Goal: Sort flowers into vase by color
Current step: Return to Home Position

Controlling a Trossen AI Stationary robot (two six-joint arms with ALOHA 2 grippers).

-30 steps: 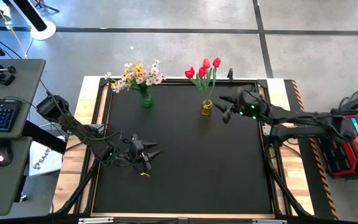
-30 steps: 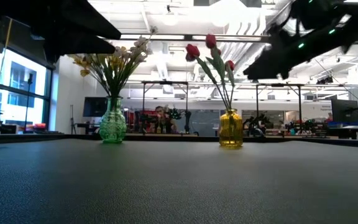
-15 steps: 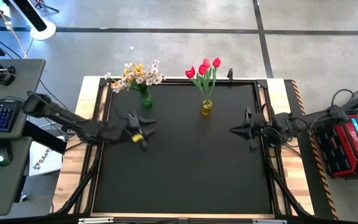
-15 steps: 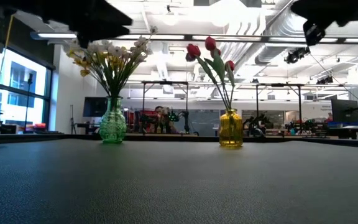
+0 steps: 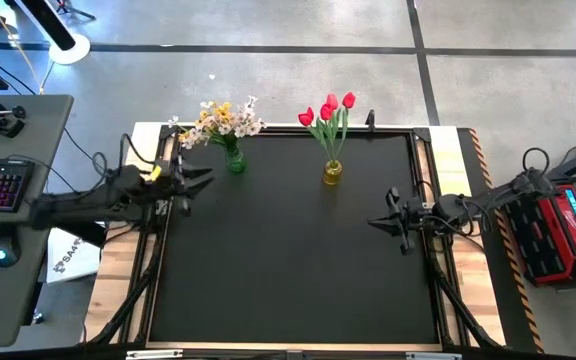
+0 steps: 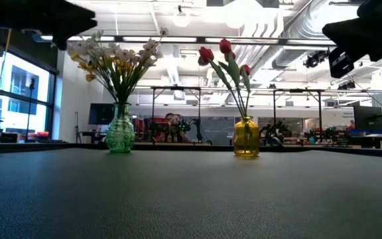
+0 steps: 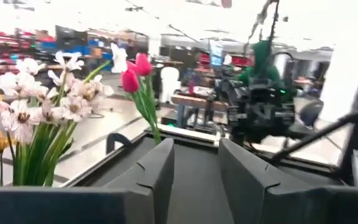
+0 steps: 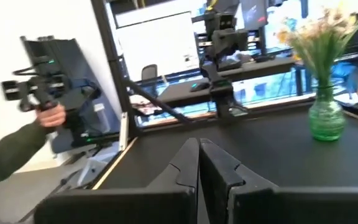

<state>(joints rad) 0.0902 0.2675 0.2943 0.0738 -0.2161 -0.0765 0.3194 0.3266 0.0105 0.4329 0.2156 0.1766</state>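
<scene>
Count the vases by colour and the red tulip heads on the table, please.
Green vase: 1
Yellow vase: 1
Red tulips: 4, all standing in the yellow vase
Total: 6

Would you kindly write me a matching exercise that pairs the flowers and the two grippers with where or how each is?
Things:
1 red tulips
2 white and yellow blossoms
3 left gripper
4 right gripper

States:
A shut, near the table's right edge
B in the green vase
C open, at the left edge
D in the yellow vase

Pairs: 1-D; 2-B; 3-C; 4-A
</scene>
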